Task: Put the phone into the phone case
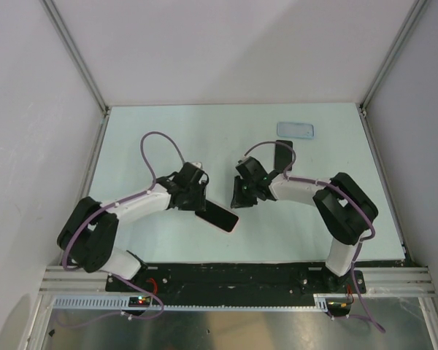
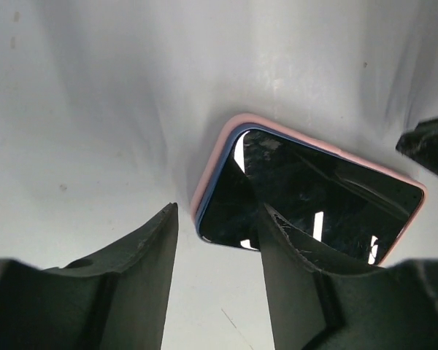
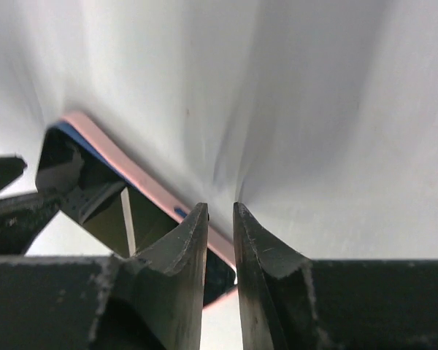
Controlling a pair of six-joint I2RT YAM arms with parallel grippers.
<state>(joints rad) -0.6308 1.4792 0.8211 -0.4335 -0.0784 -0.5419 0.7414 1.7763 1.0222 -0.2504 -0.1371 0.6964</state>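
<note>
Pink-rimmed slab [image 2: 314, 189] sits by both claws.
Left gripper [image 2: 219, 211] gapes open at its corner; right gripper [image 3: 220, 208] is barely parted, empty. Black phone [image 1: 283, 154] lies near the blue phone case [image 1: 295, 130].

A pink-rimmed slab [image 1: 220, 218] lies dark face up on the table [image 1: 309, 238], near its front middle and set at a slant. From the left wrist its glossy face [image 2: 314, 189] mirrors bright streaks, and a thin blue line runs inside the pink rim; the right wrist view shows the same slab [image 3: 80, 175] from its long side. White walls [image 1: 226, 51] close in three sides, with metal posts [image 1: 73, 55] at the back corners. A black plate [image 1: 241, 275] and a metal sheet [image 1: 241, 328] run along the near edge.
</note>
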